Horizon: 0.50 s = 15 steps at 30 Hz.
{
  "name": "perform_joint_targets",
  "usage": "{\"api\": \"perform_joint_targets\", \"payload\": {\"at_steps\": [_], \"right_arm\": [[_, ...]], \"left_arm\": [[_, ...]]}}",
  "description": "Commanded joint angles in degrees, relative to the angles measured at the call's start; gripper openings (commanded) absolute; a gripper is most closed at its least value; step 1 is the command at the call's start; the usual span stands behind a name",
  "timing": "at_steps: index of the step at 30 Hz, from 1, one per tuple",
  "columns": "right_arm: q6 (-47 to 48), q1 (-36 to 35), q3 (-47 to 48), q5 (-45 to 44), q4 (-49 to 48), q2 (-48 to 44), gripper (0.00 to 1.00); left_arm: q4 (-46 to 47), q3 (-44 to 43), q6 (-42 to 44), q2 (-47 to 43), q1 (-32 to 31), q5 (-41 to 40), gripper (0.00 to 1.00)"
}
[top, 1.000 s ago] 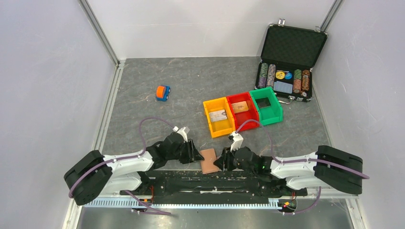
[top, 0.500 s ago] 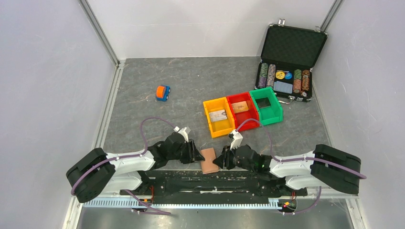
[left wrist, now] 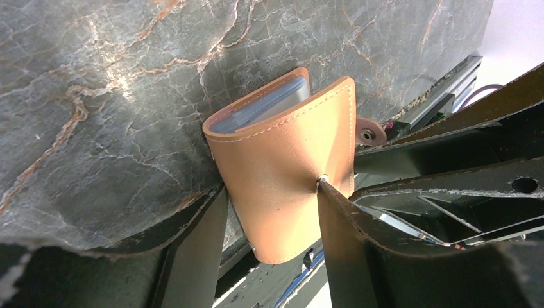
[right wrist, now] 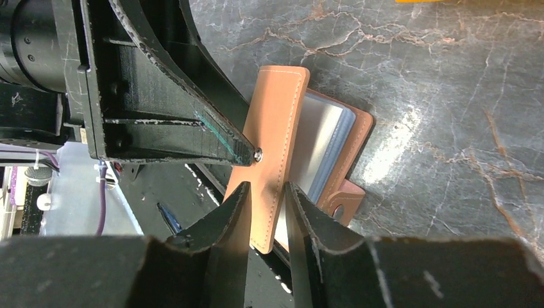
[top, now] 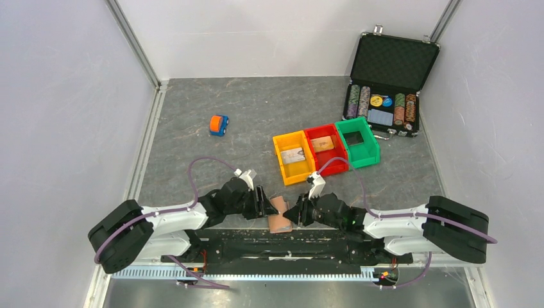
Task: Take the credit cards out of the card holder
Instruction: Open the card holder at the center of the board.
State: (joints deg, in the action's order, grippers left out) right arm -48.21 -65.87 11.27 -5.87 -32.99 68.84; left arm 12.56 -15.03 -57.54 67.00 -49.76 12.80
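The tan-brown card holder (top: 280,218) lies at the table's near edge between both grippers, its front cover raised. My right gripper (right wrist: 267,187) is closing on that cover's edge (right wrist: 272,128); pale blue-grey pockets (right wrist: 324,144) show behind it. My left gripper (left wrist: 271,186) is open around the holder (left wrist: 282,147), with one fingertip (left wrist: 323,183) touching the outside of the cover. I see no card in the pockets. A pale card (top: 293,154) lies in the yellow bin and a tan-orange card (top: 323,143) in the red bin.
Yellow (top: 283,160), red (top: 333,160) and green (top: 369,151) bins stand in a row beyond the holder. An open black chip case (top: 391,61) sits at the far right. A small orange and blue toy car (top: 219,125) is at the far left. The black arm base (top: 282,244) runs just in front of the holder.
My right gripper has closed further and my left has opened wider at the holder. Its front cover, flat before, now stands raised in my right gripper.
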Motion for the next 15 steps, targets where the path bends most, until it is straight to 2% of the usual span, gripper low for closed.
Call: {"api": "perform_joint_targets", "payload": {"at_steps": [1, 6, 14, 15], "right_arm": [[0.15, 0.02, 3.02, 0.49, -3.94, 0.36, 0.28], [0.3, 0.12, 3.82, 0.75, -4.62, 1.07, 0.25], [0.46, 0.12, 4.76, 0.49, -4.26, 1.78, 0.0], [0.32, 0.05, 4.41, 0.14, -4.11, 1.47, 0.0]], "left_arm": [[3.42, -1.16, -1.4, -1.91, -0.45, 1.62, 0.61], [3.41, -0.4, -2.57, -4.96, -0.43, 1.24, 0.69], [3.44, 0.85, -3.76, -7.6, -0.43, 0.5, 0.73], [3.44, 0.88, -3.87, -7.73, -0.43, 0.53, 0.73]]}}
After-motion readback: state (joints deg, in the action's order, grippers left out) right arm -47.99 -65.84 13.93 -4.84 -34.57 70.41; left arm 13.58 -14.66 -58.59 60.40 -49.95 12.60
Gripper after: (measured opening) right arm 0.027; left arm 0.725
